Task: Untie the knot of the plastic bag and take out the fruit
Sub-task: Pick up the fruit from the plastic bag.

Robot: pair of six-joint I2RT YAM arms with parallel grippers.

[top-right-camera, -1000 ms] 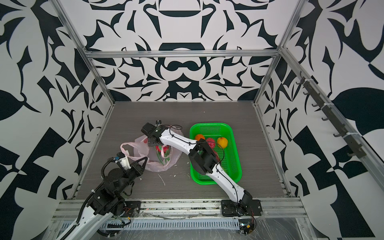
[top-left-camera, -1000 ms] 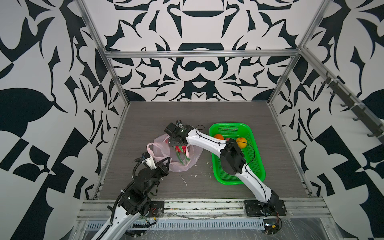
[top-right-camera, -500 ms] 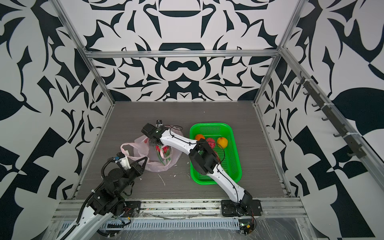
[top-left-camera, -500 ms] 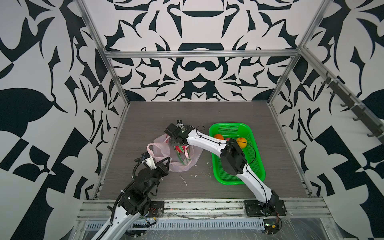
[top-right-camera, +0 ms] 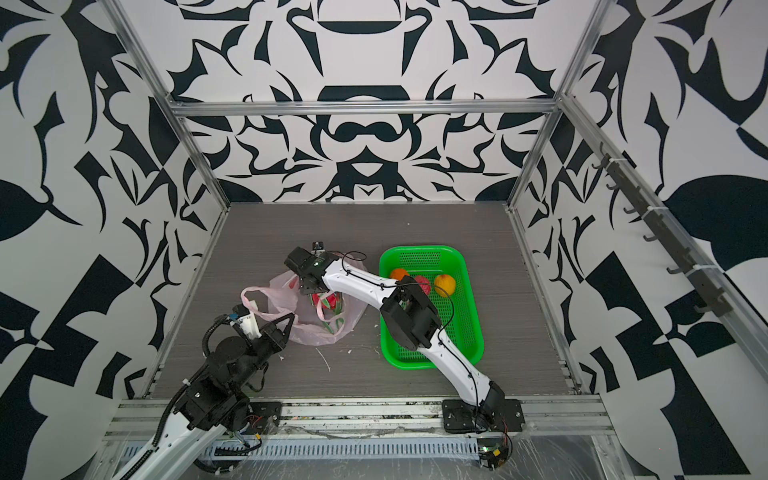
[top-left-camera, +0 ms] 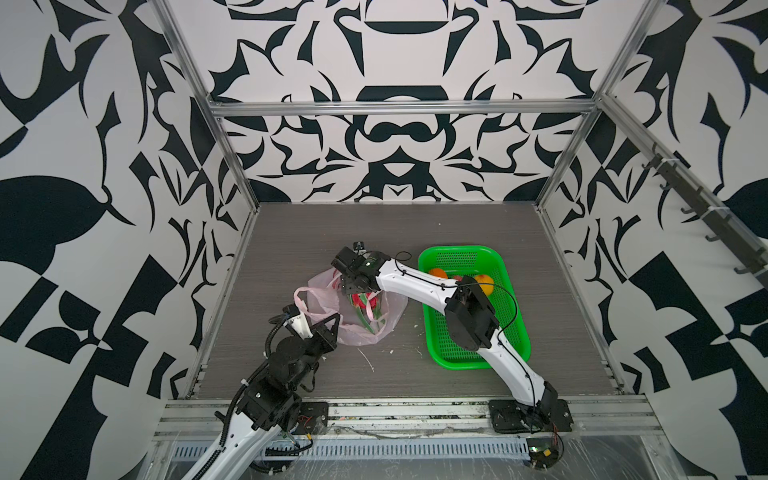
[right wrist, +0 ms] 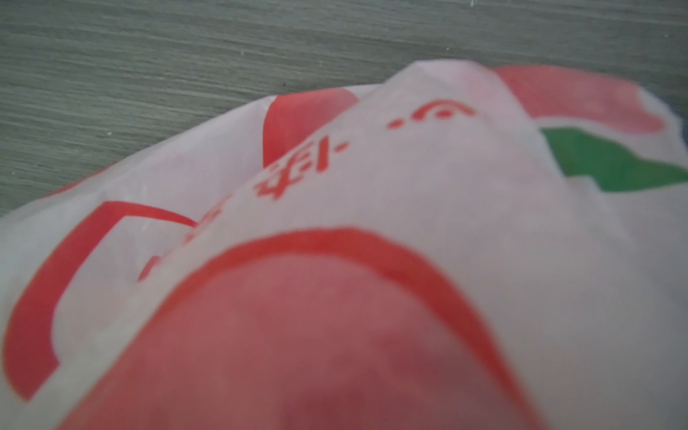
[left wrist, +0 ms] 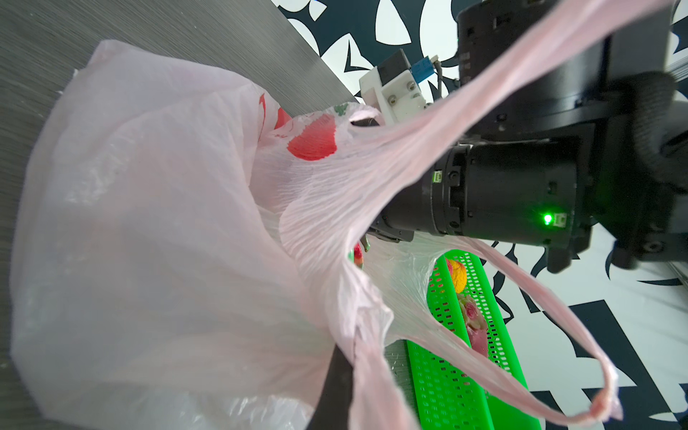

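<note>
- Left claw (top-left-camera: 328, 324) is clamped on the plastic bag (top-left-camera: 388, 322) rim and pulls it taut, probably to hold the mouth open.
- Loop handles (left wrist: 446, 111) hang loose; no knot seen.
- Right claw (top-left-camera: 353, 291) is down in the bag mouth over the dragon fruits (top-left-camera: 368, 307). Jaws hidden, can't tell their gap.
- Orange (top-left-camera: 437, 273), yellow-orange fruit (top-left-camera: 484, 283) and red bumpy ball (top-right-camera: 423, 284) sit in the green basket (top-left-camera: 457, 251).
- Grey wood-grain worktop (top-left-camera: 291, 249) with a few white scraps (top-left-camera: 368, 361); black-and-white patterned walls, aluminium frame.
</note>
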